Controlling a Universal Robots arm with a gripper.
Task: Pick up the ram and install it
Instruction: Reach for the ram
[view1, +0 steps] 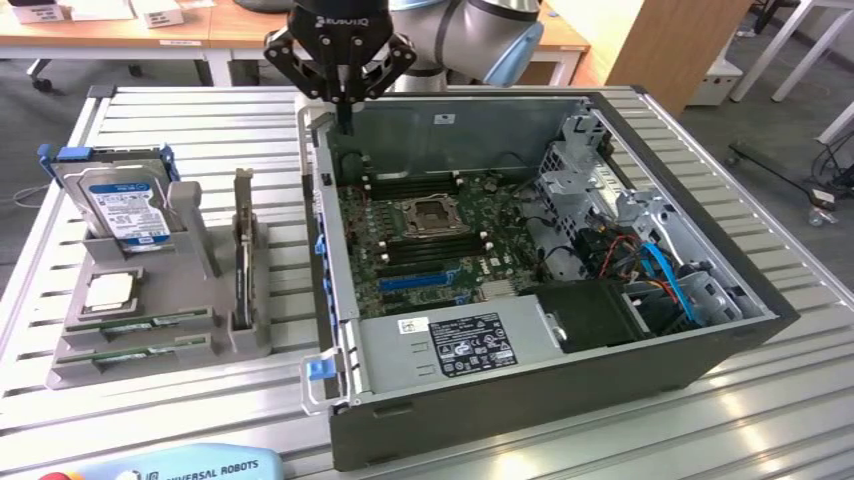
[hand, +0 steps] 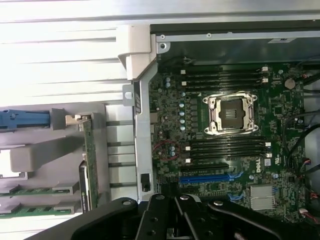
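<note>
1. Gripper (view1: 343, 122) hangs above the computer case's (view1: 534, 400) back wall, fingers pressed together, empty.
2. One ram stick (view1: 139, 325) and its twin (view1: 131, 352) lie in the grey holder (view1: 187, 220) beside the case, well apart from the gripper.

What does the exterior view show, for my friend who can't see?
A robot arm's shut tool hangs empty over a corner of an open computer case on a slatted metal table. At the exterior view's left, a gray holder keeps two green ram sticks, a hard drive and a silver chip.
</note>
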